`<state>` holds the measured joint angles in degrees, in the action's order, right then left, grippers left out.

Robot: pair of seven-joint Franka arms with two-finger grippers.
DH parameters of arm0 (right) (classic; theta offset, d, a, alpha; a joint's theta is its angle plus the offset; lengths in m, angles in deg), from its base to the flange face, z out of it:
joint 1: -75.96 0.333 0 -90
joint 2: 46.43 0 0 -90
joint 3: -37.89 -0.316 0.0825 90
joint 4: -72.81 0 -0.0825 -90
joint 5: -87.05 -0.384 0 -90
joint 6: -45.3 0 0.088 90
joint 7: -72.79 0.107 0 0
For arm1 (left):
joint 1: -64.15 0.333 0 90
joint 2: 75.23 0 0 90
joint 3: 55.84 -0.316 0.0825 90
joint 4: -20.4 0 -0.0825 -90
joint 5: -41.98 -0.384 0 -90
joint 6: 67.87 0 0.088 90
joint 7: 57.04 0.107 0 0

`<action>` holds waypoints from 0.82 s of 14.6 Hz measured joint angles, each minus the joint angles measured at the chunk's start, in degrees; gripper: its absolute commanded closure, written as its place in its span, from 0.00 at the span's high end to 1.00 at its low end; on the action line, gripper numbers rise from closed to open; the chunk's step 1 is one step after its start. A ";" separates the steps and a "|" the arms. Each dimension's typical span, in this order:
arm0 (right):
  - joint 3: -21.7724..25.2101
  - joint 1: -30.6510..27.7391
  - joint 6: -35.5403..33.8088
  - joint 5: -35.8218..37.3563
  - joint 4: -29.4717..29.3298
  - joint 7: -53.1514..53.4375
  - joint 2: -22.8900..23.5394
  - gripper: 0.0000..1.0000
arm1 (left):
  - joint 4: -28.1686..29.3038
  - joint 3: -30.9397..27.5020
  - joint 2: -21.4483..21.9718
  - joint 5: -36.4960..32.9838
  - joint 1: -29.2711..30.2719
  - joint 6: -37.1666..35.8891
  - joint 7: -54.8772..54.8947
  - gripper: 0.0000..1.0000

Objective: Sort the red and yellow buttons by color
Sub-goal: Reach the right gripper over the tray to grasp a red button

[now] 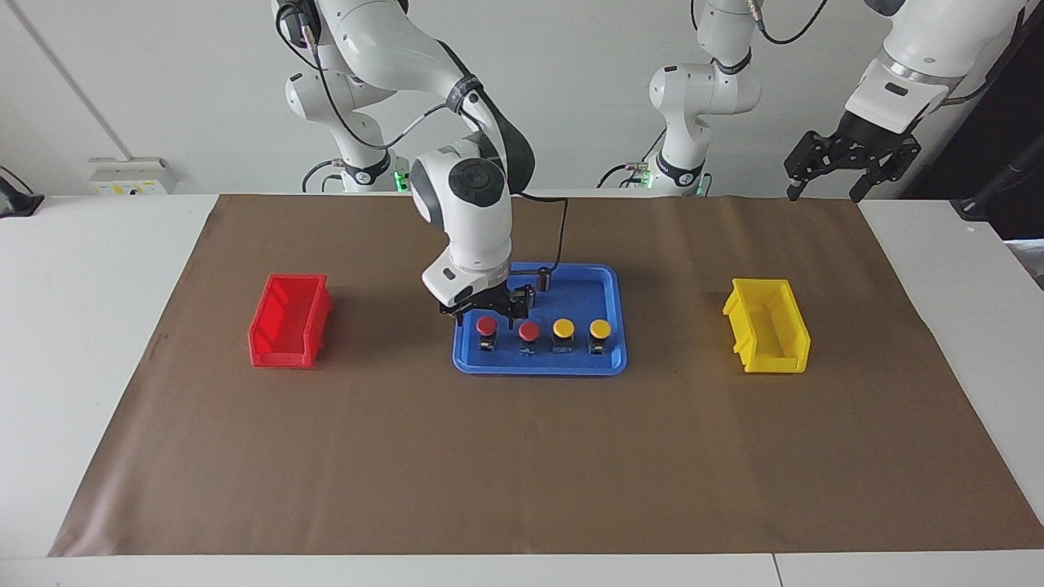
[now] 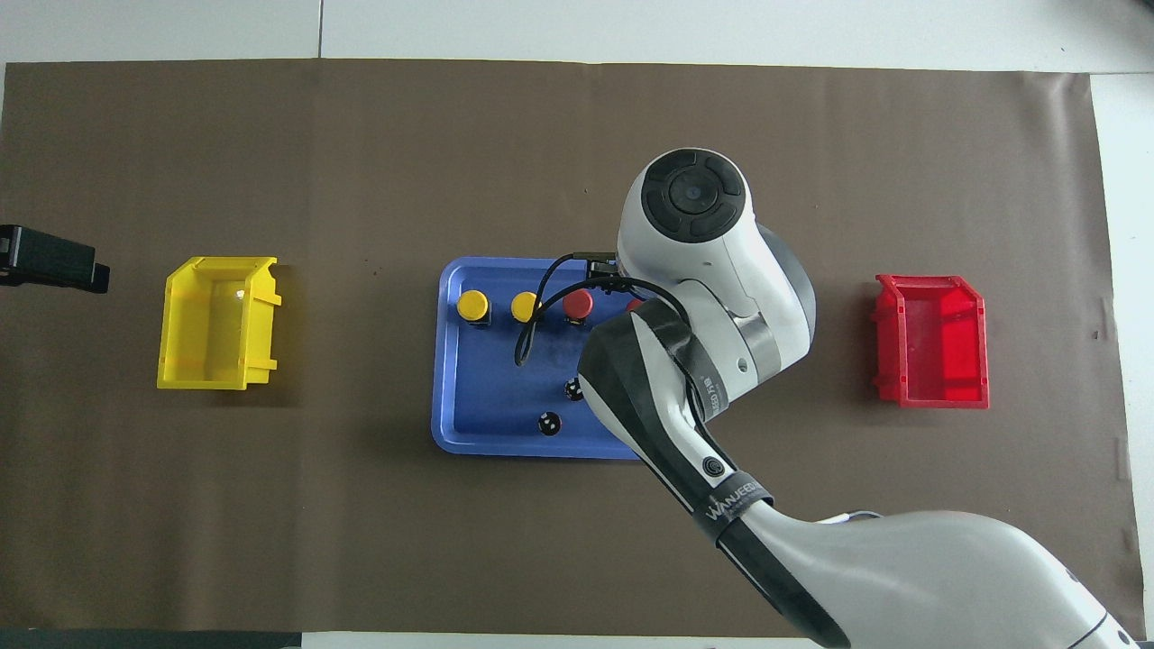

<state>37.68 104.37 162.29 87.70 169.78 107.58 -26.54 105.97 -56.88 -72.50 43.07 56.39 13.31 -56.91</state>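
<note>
The right hand (image 1: 486, 311), fingers spread, hovers over the end red button (image 1: 486, 326) in the blue tray (image 1: 538, 364). Centre on the cap, descend straight, clamp below the dome. The left hand (image 1: 825, 189) waits, released.

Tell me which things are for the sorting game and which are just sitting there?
For the job: red buttons, yellow buttons, red bin, yellow bin, right gripper.
Just there: black cylinders, blue tray.
</note>
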 measured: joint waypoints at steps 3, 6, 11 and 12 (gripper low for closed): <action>0.00 0.00 3.21 0.00 5.04 0.00 -2.08 0.80 | 0.02 0.07 1.48 0.00 -0.01 -2.71 0.02 1.00; 0.00 0.00 5.77 0.00 7.86 0.00 -2.95 0.79 | 0.11 0.57 2.40 0.00 -0.06 -0.85 -0.48 1.00; -0.01 0.01 8.79 0.00 9.55 0.00 -3.04 0.73 | 11.09 3.52 3.52 -0.78 -3.54 14.53 -12.55 1.00; -0.02 0.05 9.03 0.00 9.74 0.00 -3.02 0.70 | 14.07 4.14 3.32 -1.58 -5.69 18.16 -15.85 1.00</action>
<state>37.66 104.42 171.32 87.70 179.53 107.58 -29.56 120.04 -52.74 -69.18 41.49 50.71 31.47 -72.76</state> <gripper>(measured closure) 0.238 0.000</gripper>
